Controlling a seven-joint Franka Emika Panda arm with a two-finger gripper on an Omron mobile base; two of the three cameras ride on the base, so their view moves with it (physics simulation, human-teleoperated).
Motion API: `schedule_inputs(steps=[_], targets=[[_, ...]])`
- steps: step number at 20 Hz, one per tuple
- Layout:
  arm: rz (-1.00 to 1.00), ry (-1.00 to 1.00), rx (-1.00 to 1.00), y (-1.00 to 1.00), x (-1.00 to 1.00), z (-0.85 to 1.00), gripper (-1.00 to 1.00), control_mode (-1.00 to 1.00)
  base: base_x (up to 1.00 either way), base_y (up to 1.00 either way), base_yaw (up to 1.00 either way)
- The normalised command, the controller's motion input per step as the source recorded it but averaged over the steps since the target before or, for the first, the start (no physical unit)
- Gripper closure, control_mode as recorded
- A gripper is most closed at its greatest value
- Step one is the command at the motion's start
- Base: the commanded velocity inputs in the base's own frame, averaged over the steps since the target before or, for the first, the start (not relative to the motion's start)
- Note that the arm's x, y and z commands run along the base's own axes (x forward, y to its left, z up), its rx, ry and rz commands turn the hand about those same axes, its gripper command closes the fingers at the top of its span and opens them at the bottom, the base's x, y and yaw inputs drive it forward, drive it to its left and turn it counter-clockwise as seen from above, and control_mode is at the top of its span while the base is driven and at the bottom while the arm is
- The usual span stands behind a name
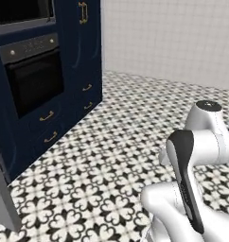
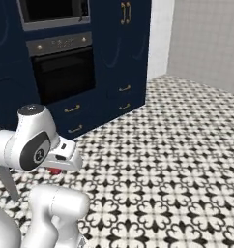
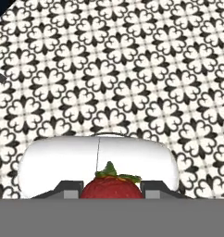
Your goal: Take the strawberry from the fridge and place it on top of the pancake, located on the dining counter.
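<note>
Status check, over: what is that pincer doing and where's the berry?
Pincer shut on strawberry. Carried above patterned floor, navy oven cabinet nearby. Nothing in the way close by.

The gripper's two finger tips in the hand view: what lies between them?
The strawberry lies between the finger tips of the gripper, red with green leaves on top. The hand view shows it, above patterned floor tiles.
</note>
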Motion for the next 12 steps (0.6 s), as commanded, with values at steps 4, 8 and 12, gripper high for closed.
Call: schedule_inputs(steps=[4, 8, 12], targets=[[0.00, 0.00, 0.00, 0.00, 0.00, 0.00, 1.00, 1.00, 0.83, -0.72, -0.52], [0.00, 0.00, 0.00, 0.00, 0.00, 0.00, 1.00, 1.00, 0.99, -0.48, -0.43], [0.00, 0.00, 0.00, 0.00, 0.00, 0.00, 1.00, 1.00, 1.00, -0.27, -0.39]])
